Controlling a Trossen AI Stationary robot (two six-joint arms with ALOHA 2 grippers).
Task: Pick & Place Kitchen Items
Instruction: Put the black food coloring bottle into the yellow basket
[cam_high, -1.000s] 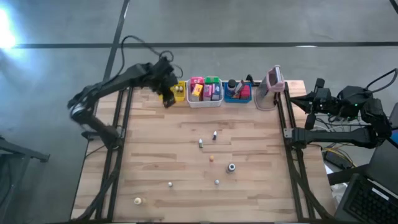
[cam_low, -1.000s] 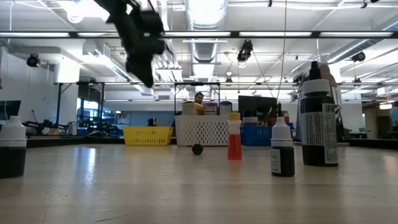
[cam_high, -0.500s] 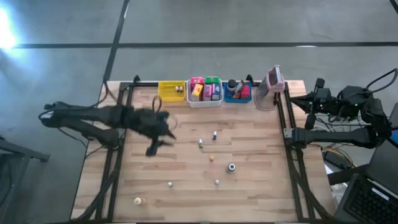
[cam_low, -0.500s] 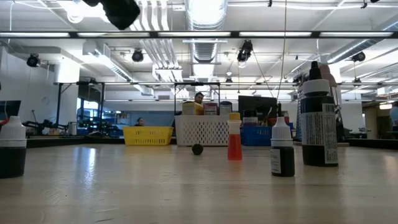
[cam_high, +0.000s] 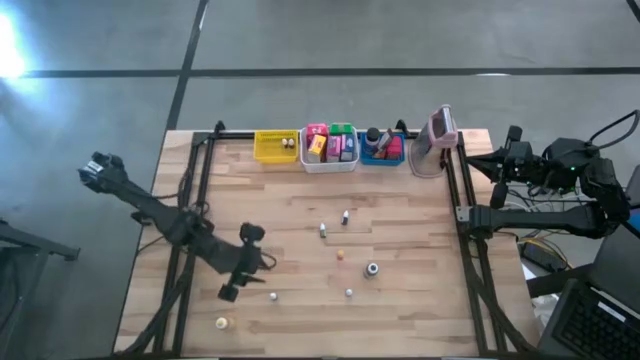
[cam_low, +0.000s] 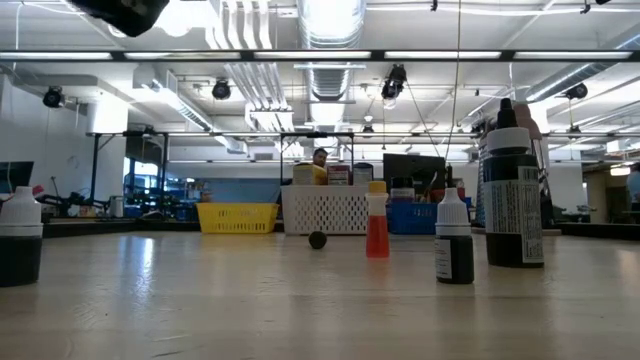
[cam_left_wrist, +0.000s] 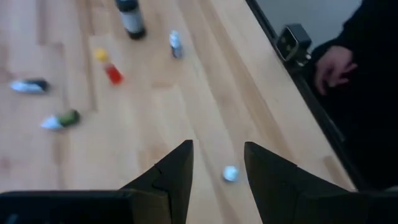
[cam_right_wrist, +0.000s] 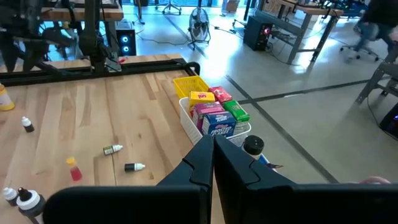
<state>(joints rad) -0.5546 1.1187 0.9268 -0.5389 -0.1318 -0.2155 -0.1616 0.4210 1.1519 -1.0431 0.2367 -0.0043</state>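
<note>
Several small bottles are scattered on the wooden table. A white-capped one (cam_high: 273, 296) stands near the front left, an orange one (cam_high: 340, 254) and a dark one (cam_high: 372, 268) stand mid-table, and two (cam_high: 322, 230) lie on their sides. My left gripper (cam_high: 240, 280) hangs open above the table, slanting down toward the table's right and near edge. The white-capped bottle (cam_left_wrist: 230, 173) shows on the table below the gap between the fingers (cam_left_wrist: 217, 149). My right gripper (cam_high: 505, 158) waits shut (cam_right_wrist: 213, 146) off the table's right edge.
A yellow bin (cam_high: 275, 145), a white bin (cam_high: 330, 150) full of coloured packets and a blue bin (cam_high: 382, 148) line the far edge. A pink-grey device (cam_high: 437, 135) stands beside them. A yellowish piece (cam_high: 222, 322) lies front left. A person's hand (cam_left_wrist: 333, 62) shows beyond the near edge.
My left gripper has swung from the yellow bin at the far edge toward the near edge. It has rolled and tipped on the way. It now hangs over the front left of the table by the white-capped bottle. No bottle has moved.
</note>
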